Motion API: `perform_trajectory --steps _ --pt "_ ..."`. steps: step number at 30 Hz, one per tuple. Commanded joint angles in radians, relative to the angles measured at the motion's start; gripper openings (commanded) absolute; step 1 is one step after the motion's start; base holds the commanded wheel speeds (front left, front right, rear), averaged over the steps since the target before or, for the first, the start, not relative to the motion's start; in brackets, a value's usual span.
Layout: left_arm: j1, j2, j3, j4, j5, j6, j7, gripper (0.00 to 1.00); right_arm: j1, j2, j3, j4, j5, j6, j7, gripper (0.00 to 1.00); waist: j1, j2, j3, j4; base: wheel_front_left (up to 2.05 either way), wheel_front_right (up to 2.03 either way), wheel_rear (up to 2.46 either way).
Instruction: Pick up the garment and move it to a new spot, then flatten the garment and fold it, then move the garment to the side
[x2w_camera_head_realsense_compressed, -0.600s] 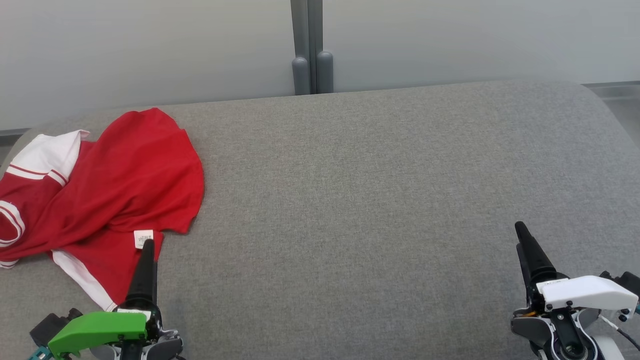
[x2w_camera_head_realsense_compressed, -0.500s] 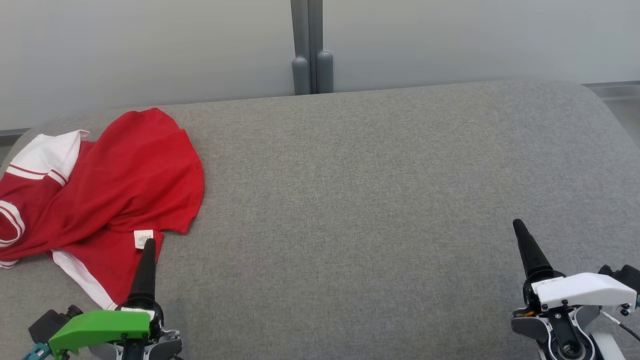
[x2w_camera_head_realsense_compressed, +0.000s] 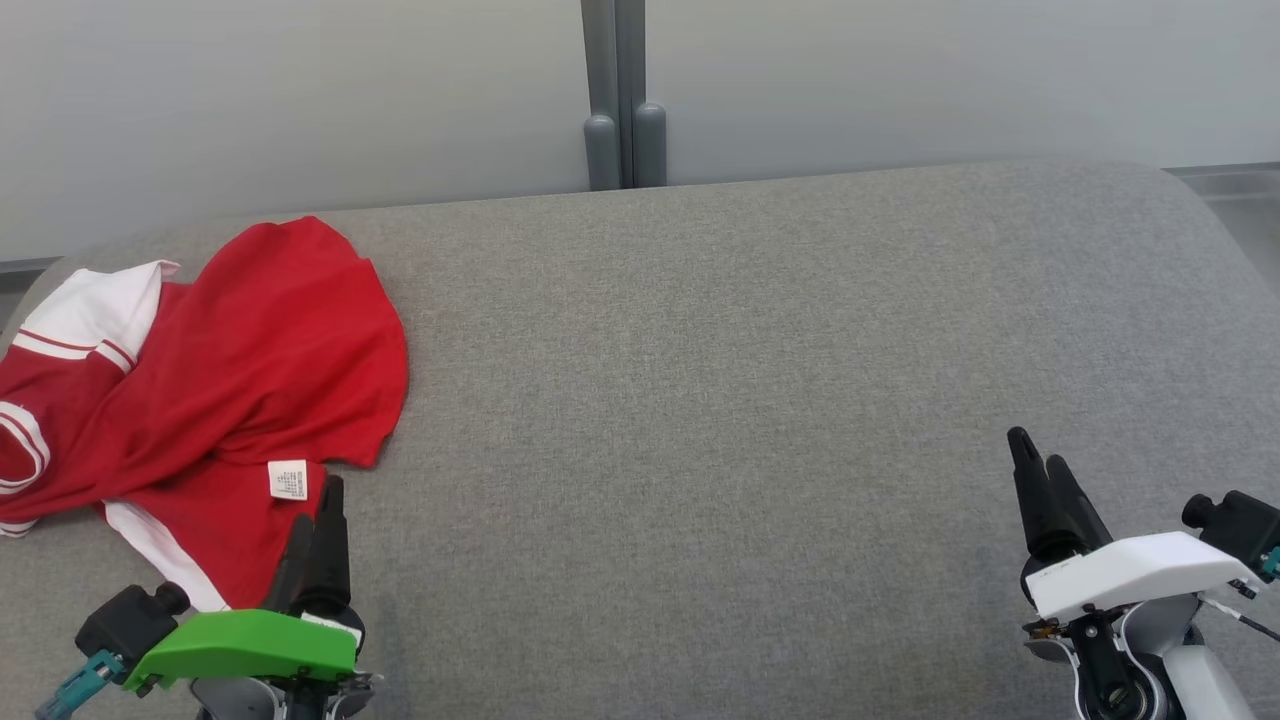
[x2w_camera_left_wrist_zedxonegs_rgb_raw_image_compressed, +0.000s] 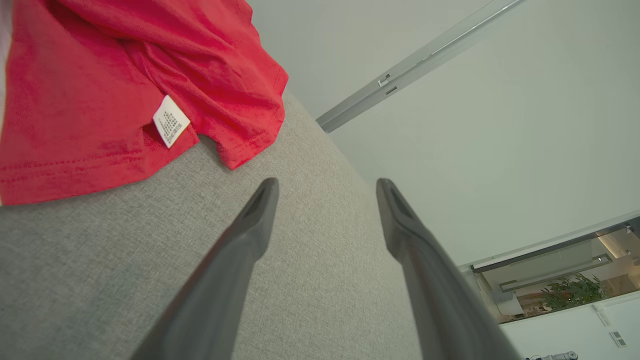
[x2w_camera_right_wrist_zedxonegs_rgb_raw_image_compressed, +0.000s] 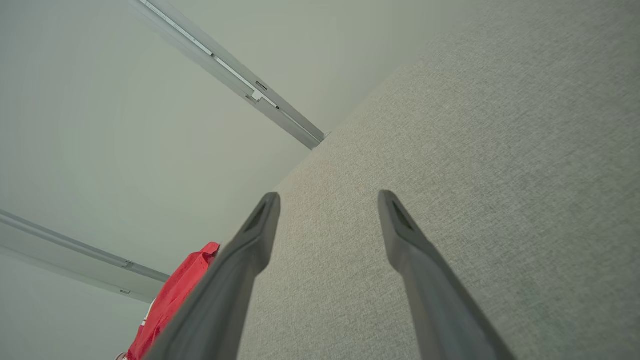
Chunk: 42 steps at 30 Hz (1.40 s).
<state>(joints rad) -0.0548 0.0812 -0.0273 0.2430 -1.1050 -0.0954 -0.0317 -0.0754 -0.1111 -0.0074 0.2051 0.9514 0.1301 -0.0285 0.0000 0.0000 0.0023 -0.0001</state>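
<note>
The garment (x2w_camera_head_realsense_compressed: 210, 400) is a red shirt with white striped sleeve trim, lying crumpled at the left end of the grey cushioned surface (x2w_camera_head_realsense_compressed: 700, 400). A small white label (x2w_camera_head_realsense_compressed: 288, 480) sticks out at its near hem. My left gripper (x2w_camera_head_realsense_compressed: 320, 505), under a green cover, is open just right of that hem, with nothing between its fingers. The left wrist view shows the garment (x2w_camera_left_wrist_zedxonegs_rgb_raw_image_compressed: 115, 85) up and left of my left gripper (x2w_camera_left_wrist_zedxonegs_rgb_raw_image_compressed: 325, 187). My right gripper (x2w_camera_head_realsense_compressed: 1035, 450), under a white cover, hovers open and empty over bare fabric at the lower right. A red corner of the garment (x2w_camera_right_wrist_zedxonegs_rgb_raw_image_compressed: 172, 300) appears at the lower left of the right wrist view.
A pale wall with a grey vertical post (x2w_camera_head_realsense_compressed: 623, 95) runs behind the cushioned surface. The surface rounds off at its far left and far right corners (x2w_camera_head_realsense_compressed: 1190, 200). Wide bare grey fabric stretches between the garment and the right gripper.
Both wrists have rolled, so each gripper's second finger now shows in the head view. The left gripper has dropped back slightly and shifted right of the label; the right has edged left. The garment has not moved.
</note>
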Motion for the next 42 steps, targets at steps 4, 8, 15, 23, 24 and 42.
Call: perform_trajectory --steps 4,8,15,23,24,42 --pt "-0.019 0.008 -0.005 -0.005 0.121 -0.001 -0.026 1.0 -0.012 -0.017 0.019 -0.008 -0.108 0.0 -0.026 1.0 0.0 0.0 0.001 0.0 0.0 0.0 0.0" --pt "-0.013 0.008 -0.008 0.001 0.195 -0.003 -0.04 1.0 -0.013 -0.024 0.034 0.006 -0.165 0.0 -0.04 1.0 0.0 0.0 0.001 -0.002 0.0 0.0 0.0" --pt "-0.002 0.013 -0.014 0.007 0.315 -0.009 -0.063 1.0 -0.015 -0.036 0.054 0.027 -0.259 0.0 -0.064 1.0 0.0 0.0 0.002 -0.001 0.0 0.0 0.0" --pt "0.007 0.018 -0.019 0.004 0.434 -0.011 -0.086 1.0 -0.016 -0.048 0.07 0.035 -0.358 0.001 -0.088 1.0 0.0 0.0 0.003 -0.001 0.0 0.0 0.0" --pt "0.008 0.018 -0.019 0.003 0.448 -0.011 -0.09 1.0 -0.015 -0.049 0.071 0.036 -0.369 0.001 -0.092 1.0 0.0 0.0 0.003 -0.001 0.0 0.0 0.0" --pt "0.031 0.025 -0.03 0.001 0.67 -0.011 -0.138 1.0 -0.008 -0.069 0.086 0.056 -0.553 0.001 -0.14 1.0 0.0 0.0 0.006 -0.005 0.0 0.0 0.0"
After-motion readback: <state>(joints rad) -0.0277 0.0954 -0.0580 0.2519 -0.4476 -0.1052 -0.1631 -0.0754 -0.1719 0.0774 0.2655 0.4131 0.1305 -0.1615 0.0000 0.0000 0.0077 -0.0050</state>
